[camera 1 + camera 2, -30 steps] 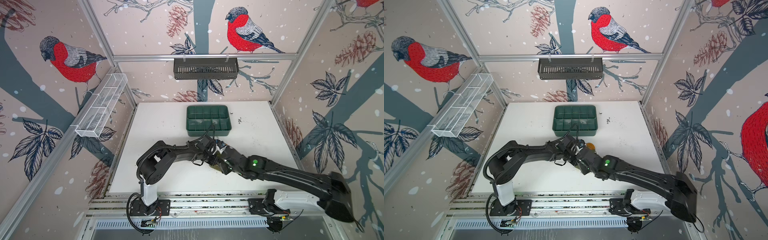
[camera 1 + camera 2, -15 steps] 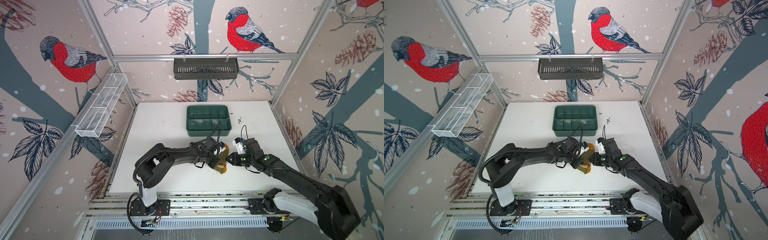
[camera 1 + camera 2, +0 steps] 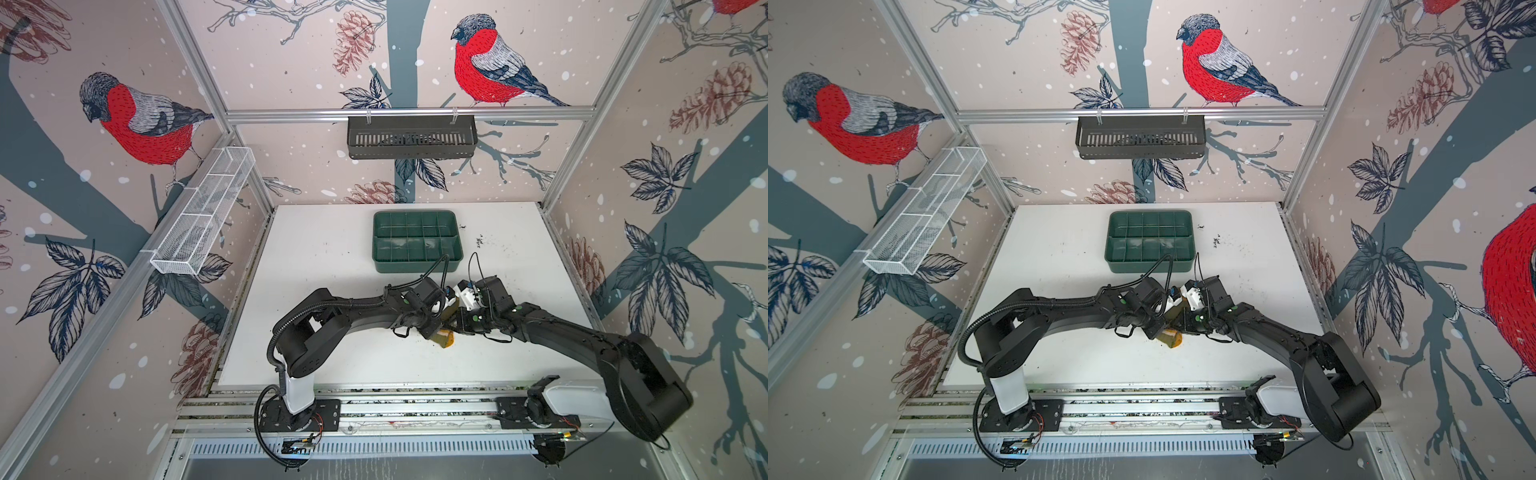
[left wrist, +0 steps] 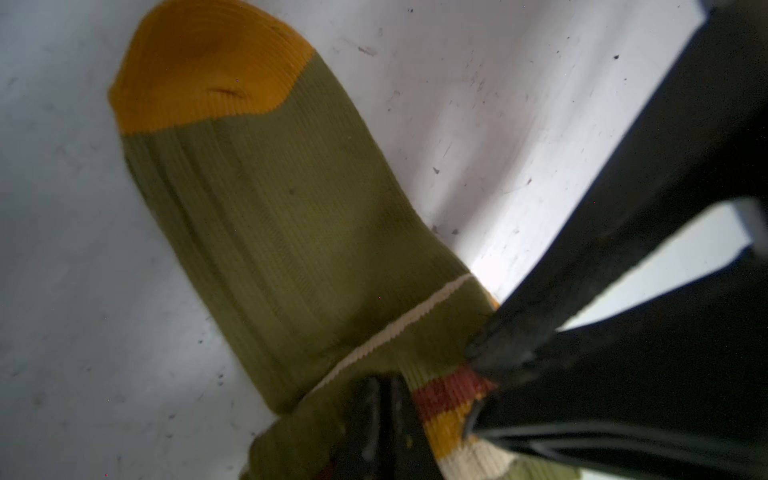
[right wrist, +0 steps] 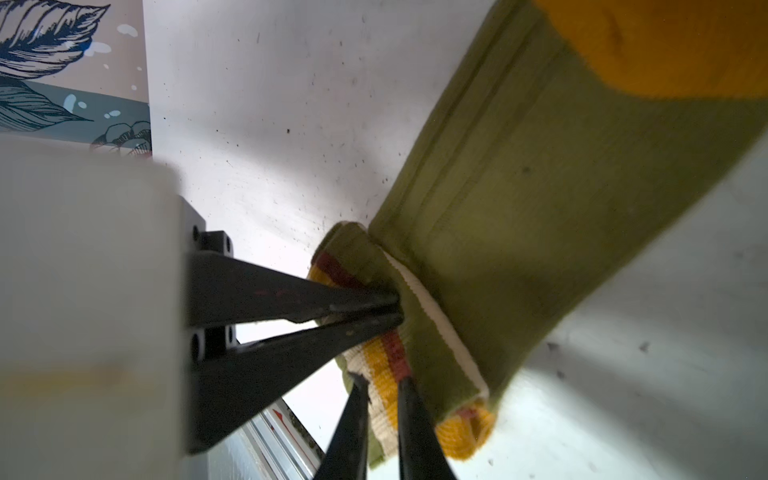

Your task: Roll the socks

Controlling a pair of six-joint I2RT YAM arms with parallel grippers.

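White table (image 3: pixel 332 332) below: the left gripper (image 5: pixel 397 309) pinches tight on the folded cuff of the socks (image 4: pixel 270 208), the right gripper (image 5: pixel 380 380) is closing on the stripes just beside it, and the toe lies flat beyond the fingers (image 5: pixel 415 428). Best to turn both wrists together, keeping the roll tight.

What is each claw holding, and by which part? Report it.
Only the left claw is shut on the socks: it pinches the folded, striped cuff end; the right claw is still closing there and holds nothing yet.

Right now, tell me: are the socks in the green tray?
No: the socks lie on the table, nearer the robot than the green tray.
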